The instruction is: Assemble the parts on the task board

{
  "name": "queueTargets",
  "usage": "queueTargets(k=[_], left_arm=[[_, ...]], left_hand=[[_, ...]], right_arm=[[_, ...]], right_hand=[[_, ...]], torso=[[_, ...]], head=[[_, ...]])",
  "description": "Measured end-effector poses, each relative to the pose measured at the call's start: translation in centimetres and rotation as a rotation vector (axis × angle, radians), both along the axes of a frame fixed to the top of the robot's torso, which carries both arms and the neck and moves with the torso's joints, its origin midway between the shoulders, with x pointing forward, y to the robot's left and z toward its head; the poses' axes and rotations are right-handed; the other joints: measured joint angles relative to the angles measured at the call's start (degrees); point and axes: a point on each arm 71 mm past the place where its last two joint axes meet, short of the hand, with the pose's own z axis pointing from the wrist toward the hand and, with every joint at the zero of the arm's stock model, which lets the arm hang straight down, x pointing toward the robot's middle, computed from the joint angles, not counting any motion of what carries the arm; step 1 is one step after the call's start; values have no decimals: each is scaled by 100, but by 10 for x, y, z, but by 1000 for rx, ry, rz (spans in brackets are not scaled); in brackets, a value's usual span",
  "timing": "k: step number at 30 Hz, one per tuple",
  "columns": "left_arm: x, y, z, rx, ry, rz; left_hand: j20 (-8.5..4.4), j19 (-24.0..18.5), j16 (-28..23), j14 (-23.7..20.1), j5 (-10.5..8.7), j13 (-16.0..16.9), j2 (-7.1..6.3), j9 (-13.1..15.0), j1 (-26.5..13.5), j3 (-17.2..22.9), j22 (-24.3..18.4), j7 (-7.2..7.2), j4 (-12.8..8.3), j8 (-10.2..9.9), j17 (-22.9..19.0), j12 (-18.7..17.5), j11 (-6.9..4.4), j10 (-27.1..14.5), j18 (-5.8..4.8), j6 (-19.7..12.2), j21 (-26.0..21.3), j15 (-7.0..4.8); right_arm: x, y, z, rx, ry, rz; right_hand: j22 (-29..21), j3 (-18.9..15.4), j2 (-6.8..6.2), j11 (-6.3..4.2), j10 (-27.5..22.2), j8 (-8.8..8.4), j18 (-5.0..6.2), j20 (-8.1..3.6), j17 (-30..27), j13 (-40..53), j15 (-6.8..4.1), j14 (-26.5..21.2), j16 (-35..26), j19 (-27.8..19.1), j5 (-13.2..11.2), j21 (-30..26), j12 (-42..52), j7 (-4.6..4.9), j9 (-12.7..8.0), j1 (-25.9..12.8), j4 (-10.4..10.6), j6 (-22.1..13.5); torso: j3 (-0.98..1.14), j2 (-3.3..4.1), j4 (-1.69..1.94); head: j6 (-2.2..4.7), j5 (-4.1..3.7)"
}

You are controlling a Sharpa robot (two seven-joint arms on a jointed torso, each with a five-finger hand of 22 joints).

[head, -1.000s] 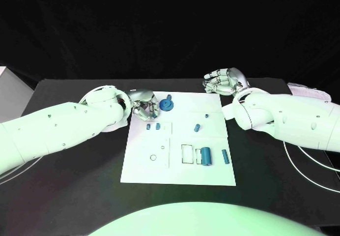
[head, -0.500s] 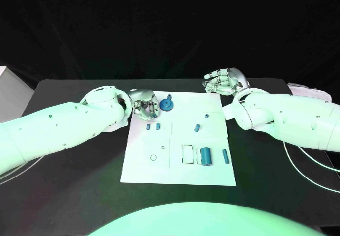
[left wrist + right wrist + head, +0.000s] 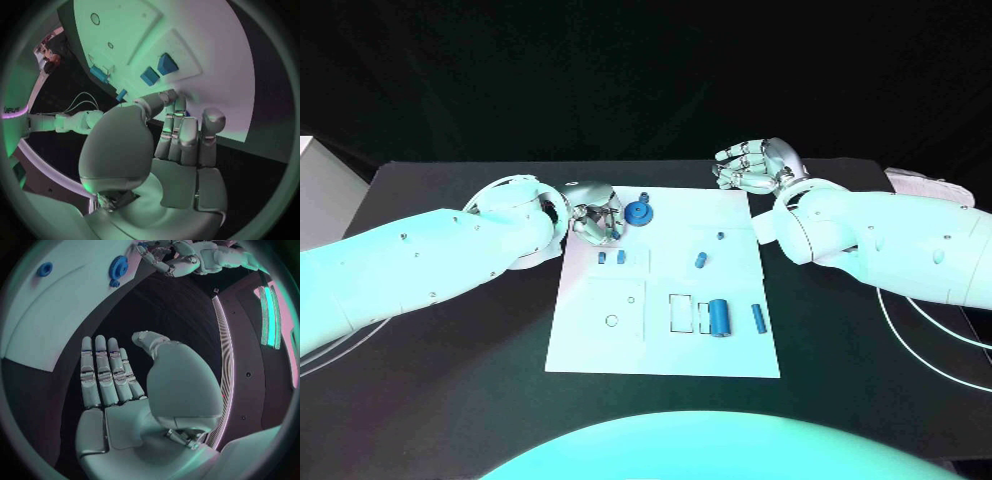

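The white task board (image 3: 668, 340) lies in the middle of the black table. A blue gear (image 3: 639, 211) sits near its far left corner, also seen in the right wrist view (image 3: 117, 265). Two small blue pieces (image 3: 612, 257) lie in front of the gear, and a thick blue cylinder (image 3: 720, 317) and a slim one (image 3: 759, 318) lie at the near right. My left hand (image 3: 593, 222) hovers at the board's far left edge beside the gear, thumb bent against the fingertips (image 3: 178, 102), pinching a small blue piece. My right hand (image 3: 759, 165) hangs past the far right corner, fingers (image 3: 103, 370) stretched out and holding nothing.
A small blue piece (image 3: 701, 261) and a tiny one (image 3: 720, 236) lie mid-board. A white box (image 3: 318, 180) stands at the table's left edge. A pale object (image 3: 927, 185) and a thin cable (image 3: 923, 325) lie at the right.
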Motion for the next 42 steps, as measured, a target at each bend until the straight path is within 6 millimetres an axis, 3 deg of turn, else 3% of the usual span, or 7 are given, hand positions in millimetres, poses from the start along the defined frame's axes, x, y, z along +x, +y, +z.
queueTargets(k=[22,33,37,42], left_arm=[[2,-1,-1,4,21,4],[1,0,-2,6,30,4],[1,1,-3,8,35,5],[1,3,-3,10,36,8]], left_hand=[[61,-184,-57,-125,-9,20,32,-56,32,49,-186,110,-49,-186,-229,-161,91,-94,0,-115,-91,83],[66,-222,-57,-146,-9,37,32,-84,33,66,-215,89,-65,-202,-259,-164,90,-94,0,-138,-91,104],[83,-267,-57,-208,-8,63,61,-173,61,90,-245,101,-86,-437,-285,-227,97,-129,0,-403,-114,103],[82,-307,-79,-218,-8,72,31,-225,31,106,-268,95,-102,-502,-316,-265,79,-147,1,-478,-114,94]], right_arm=[[0,0,0,0,0,1],[0,0,0,0,1,1],[0,0,0,0,1,0],[0,0,0,0,1,0]], right_hand=[[-16,0,24,0,0,0,0,0,-8,0,0,0,0,0,0,0,0,0,1,-24,0,0],[-16,0,23,0,0,0,0,0,-8,0,0,0,0,0,0,0,-1,0,1,-23,0,0],[-15,0,23,0,0,0,0,0,-7,0,0,0,0,0,0,0,-1,0,1,-23,0,0],[-15,0,23,0,0,0,0,0,-7,0,0,0,0,0,0,0,-1,0,1,-23,0,0]], torso=[[-4,2,2],[-5,-4,4],[-5,-4,4],[-7,-4,3]], head=[[0,-18],[0,-20],[0,-19],[0,-15]])
